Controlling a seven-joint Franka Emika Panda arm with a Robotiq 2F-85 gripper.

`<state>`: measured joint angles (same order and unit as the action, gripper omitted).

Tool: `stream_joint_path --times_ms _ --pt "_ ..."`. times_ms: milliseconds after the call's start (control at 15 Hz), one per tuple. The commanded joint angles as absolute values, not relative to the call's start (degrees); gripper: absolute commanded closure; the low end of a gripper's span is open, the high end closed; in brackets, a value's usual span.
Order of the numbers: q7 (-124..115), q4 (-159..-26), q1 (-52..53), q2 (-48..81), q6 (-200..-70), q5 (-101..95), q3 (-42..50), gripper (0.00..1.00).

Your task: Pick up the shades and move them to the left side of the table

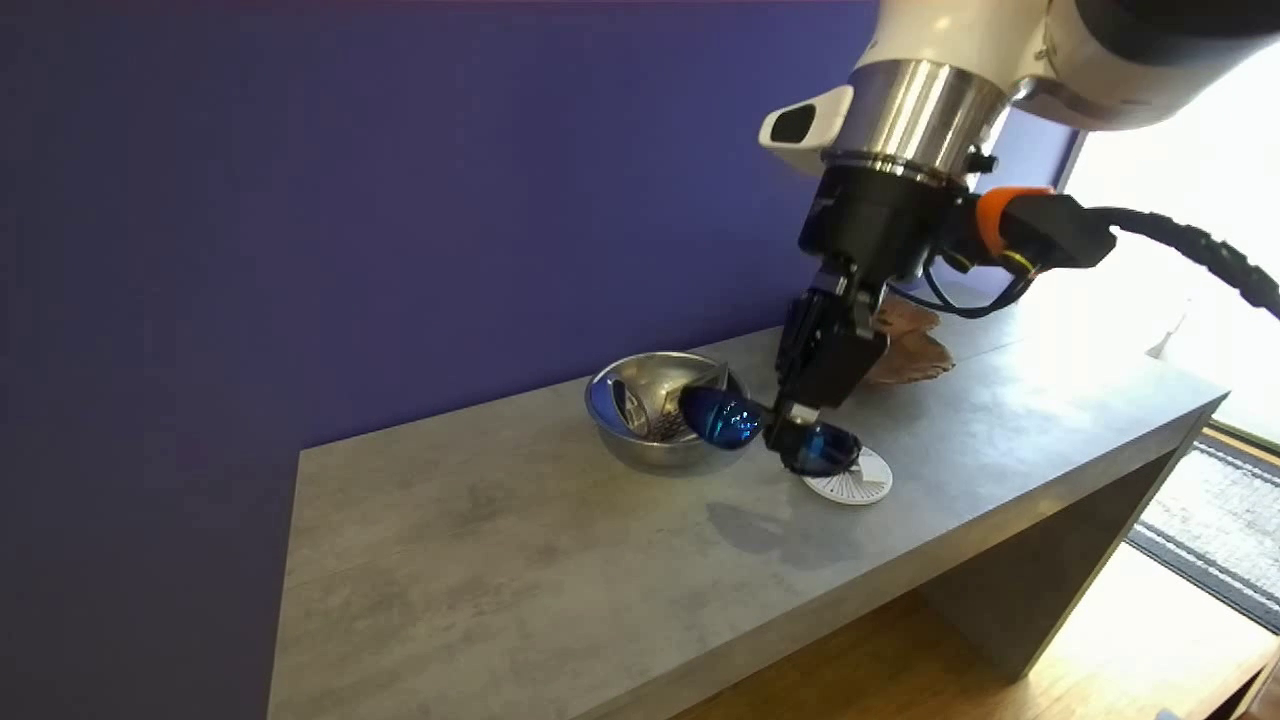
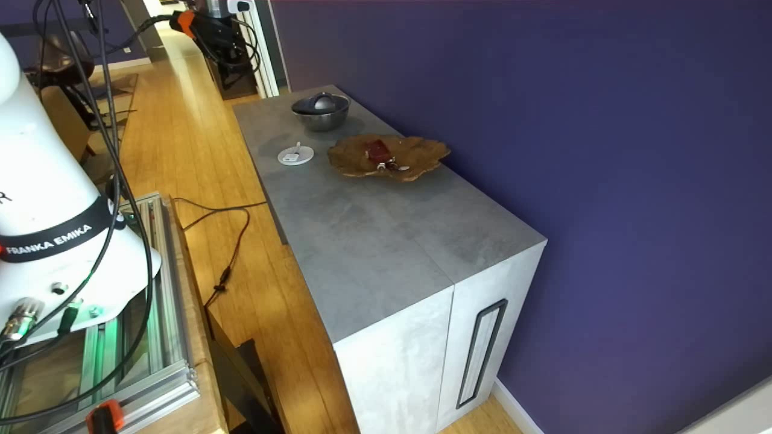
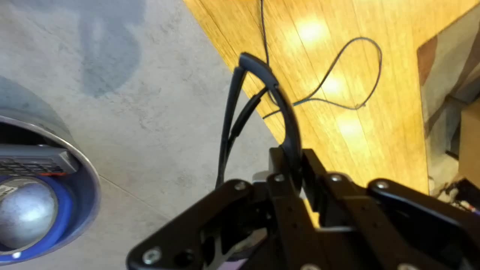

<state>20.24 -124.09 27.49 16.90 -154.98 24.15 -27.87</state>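
Behind the grey table stands a wall of purple-blue colour, and strong light comes in at one end. The shades are up in the air, apart from the table top, and the gripper holds them — the dark frame is pinched between its two fingertips, with one blue-tinted lens on each side. In the wrist view this frame comes out from the fingertips as a curved dark strip, with thin side pieces next to it. On the table top below lies a soft shadow. In an exterior view, one lens covers a part of the steel bowl, while the other lens overlaps the white disc, on which a small white piece stands. Inside the bowl, the wrist view shows a grey device with keys and, just beside it, a round silvery object. Near the bowl and the disc is a brown wooden dish; it carries a dark red thing and some shiny bits — too small to be named with certainty. Further out, beside the table, the white robot base is mounted over metal rails, and a thin cable makes a loop on the wooden floor.
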Motion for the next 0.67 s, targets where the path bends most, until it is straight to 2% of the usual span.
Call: stream_joint_path --times_ms 0,267,600 --pt "12.4 -116.2 38.9 25.0 -155.9 8.2 -20.1 0.96" --pt "4.7 -106.0 44.4 34.1 -154.0 -6.2 -15.7 0.96" --pt "5.8 -95.0 44.3 43.3 -146.3 -7.7 -15.1 0.96"
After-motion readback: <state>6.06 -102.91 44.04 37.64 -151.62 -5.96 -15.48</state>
